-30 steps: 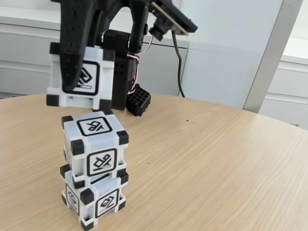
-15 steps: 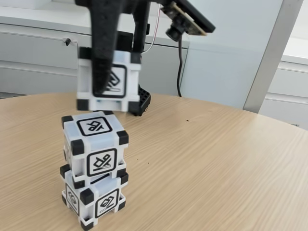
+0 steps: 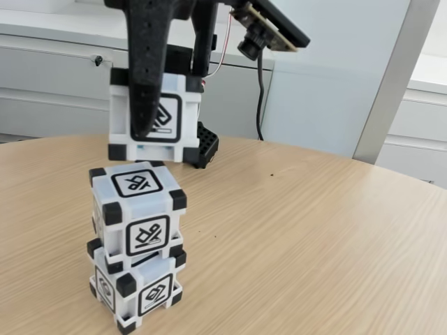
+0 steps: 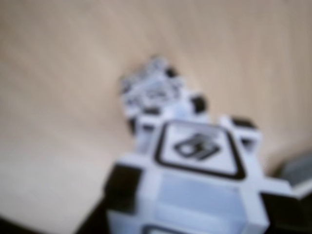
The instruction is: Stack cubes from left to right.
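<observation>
Two cubes stand stacked near the table's front left in the fixed view, the upper cube (image 3: pixel 137 206) on the lower cube (image 3: pixel 137 286), slightly twisted against each other. My black gripper (image 3: pixel 149 130) is shut on a third cube (image 3: pixel 166 116), which hangs level just above the stack and a little to its right. One finger (image 3: pixel 145 77) crosses the cube's front face; the other is hidden behind it. The blurred wrist view has the held cube (image 4: pixel 195 180) close up and the stack (image 4: pixel 152 91) below and beyond it.
A small black perforated block (image 3: pixel 204 145) sits on the round wooden table (image 3: pixel 314 237) behind the stack, by the arm's base. The wrist camera (image 3: pixel 260 36) juts out to the right. White cabinets and a wall panel stand behind the table.
The gripper carried the held cube rightward from left of the stack to above it, then eased back slightly left. The two stacked cubes have not moved.
</observation>
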{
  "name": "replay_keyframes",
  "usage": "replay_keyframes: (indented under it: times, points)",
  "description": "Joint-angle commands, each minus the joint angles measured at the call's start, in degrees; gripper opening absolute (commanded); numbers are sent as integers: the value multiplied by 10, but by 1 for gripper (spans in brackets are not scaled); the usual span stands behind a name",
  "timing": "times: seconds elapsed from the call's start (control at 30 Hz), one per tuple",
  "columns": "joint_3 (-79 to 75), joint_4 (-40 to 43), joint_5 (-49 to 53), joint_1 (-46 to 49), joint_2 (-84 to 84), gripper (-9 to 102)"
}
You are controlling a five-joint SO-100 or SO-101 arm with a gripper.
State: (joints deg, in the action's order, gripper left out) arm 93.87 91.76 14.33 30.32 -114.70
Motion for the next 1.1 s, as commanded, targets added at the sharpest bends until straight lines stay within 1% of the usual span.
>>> replay_keyframes:
  times: [0.0, 0.43, 0.67, 1.07]
  points:
    - [-4, -8, -1, 5, -4, 15]
    - [-4, -7, -9, 8, -10, 15]
    - [-3, -8, 4, 57, -2, 15]
    - [-4, 0, -9, 48, -10, 15]
